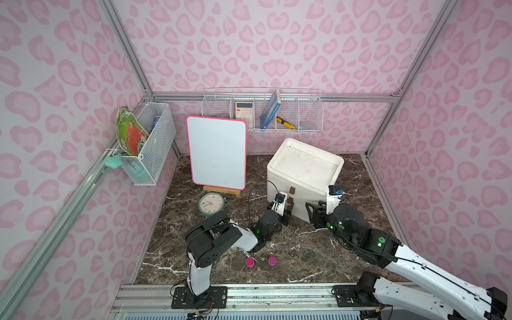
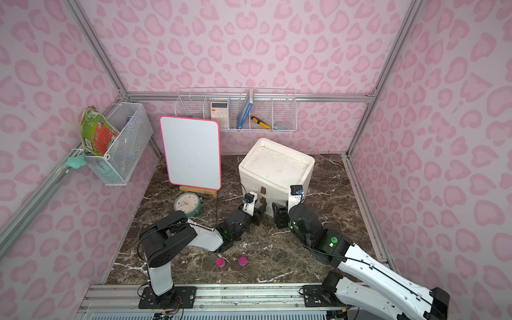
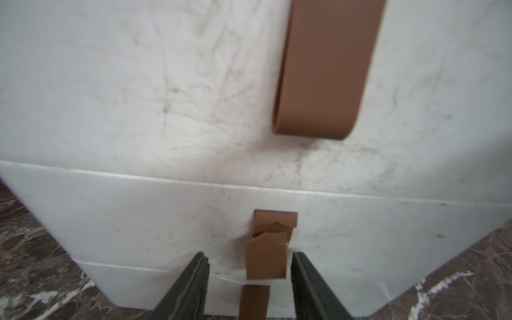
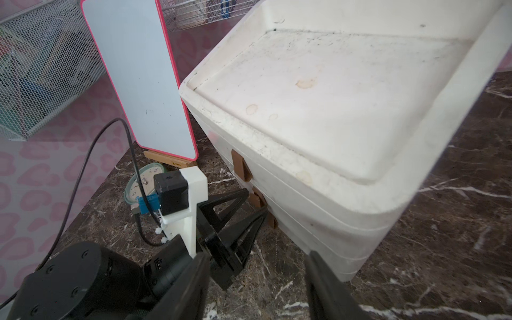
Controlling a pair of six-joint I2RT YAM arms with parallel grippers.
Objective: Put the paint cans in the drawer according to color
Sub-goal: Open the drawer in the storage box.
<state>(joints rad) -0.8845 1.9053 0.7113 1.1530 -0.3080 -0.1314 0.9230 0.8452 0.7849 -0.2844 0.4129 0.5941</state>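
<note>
Paint cans: two pink, side by side on the front tabletop, well apart from the drawer. Left gripper parted, jaws straddling what looks like the middle handle, not clamped. Right gripper parted, empty, beside the drawer front.

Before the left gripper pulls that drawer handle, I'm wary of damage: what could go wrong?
The brown handle between the left gripper's open jaws looks cracked; a pull might snap it. The right gripper hangs open beside the drawer chest, not bracing it, so it may slide.
</note>
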